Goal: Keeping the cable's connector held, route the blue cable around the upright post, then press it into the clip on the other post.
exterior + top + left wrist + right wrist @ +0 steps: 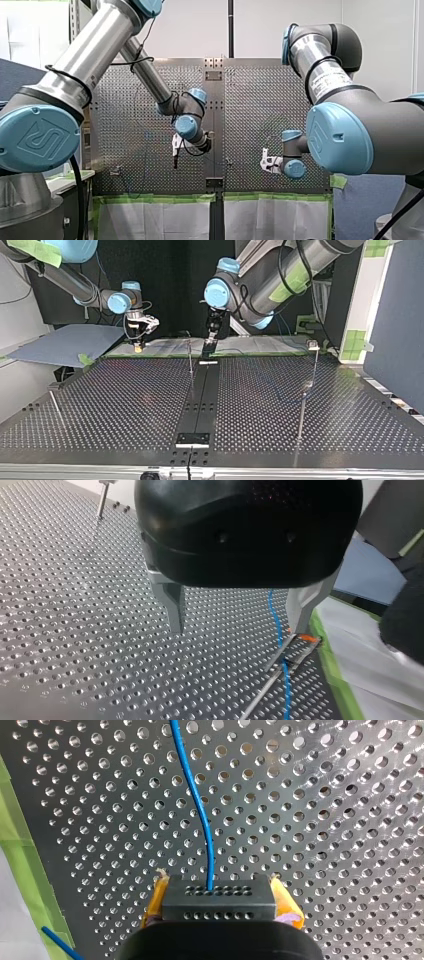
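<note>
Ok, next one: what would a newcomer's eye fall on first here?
The blue cable, bright against the perforated table, running ahead from the black connector clamped between my right gripper's yellow pads in the right wrist view. Next, my left gripper hanging open above the table, the cable lying close to one finger. In the top view, a thin post with a clip on top stands at the right.

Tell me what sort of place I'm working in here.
Probably a robotics lab test cell: a perforated metal table with thin posts, green tape along its edge, and a blue partition panel beside it.
</note>
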You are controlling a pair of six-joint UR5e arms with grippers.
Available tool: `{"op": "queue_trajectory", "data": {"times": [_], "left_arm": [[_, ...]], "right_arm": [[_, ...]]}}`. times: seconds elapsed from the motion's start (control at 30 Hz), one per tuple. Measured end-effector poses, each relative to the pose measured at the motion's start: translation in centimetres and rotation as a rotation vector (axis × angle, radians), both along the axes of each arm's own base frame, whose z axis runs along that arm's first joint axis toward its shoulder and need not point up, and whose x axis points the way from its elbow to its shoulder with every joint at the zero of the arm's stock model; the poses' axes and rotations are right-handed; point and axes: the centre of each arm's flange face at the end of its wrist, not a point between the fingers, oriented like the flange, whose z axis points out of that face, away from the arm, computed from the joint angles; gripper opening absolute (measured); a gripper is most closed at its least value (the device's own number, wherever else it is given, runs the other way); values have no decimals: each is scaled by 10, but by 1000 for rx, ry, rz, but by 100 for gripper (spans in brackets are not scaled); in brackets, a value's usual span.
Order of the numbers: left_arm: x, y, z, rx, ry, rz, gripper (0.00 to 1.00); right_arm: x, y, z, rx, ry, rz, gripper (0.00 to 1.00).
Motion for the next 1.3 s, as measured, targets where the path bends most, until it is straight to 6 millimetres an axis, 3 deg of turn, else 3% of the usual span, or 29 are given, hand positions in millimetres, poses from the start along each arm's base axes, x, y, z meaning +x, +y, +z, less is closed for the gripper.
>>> {"op": "queue_trajectory", "data": {"times": [0.87,1.3], "left_arm": [[-75,62,53,-104,-77,114,100],[-112,88,69,-146,-138,117,100]], "right_arm": [[0,0,0,-3,-2,3,0],[-1,-1,0,1,-7,1,0]]}}
